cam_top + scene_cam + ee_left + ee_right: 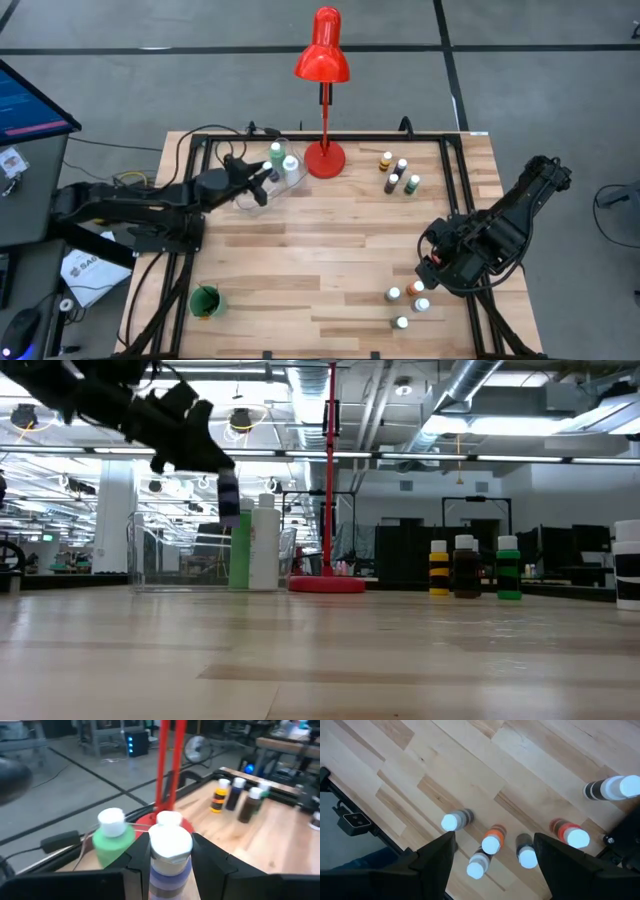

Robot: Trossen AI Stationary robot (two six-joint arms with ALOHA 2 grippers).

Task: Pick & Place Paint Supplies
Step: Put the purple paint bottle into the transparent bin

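Clamped between the left gripper's (170,865) fingers, a white-capped blue paint bottle (170,851) stands upright, long axis vertical, cap up. It hangs over the clear bin (160,555), just beside the green bottle (113,836) and the white bottle (265,548) standing below. Judging from that closeness, lowering it straight could knock either neighbour over, and an early release would let it tip. The red lamp (322,62) stands just beyond the claw. The right gripper (492,857) hovers wide over a cluster of small bottles, the orange bottle (493,840) directly beneath, holding nothing.
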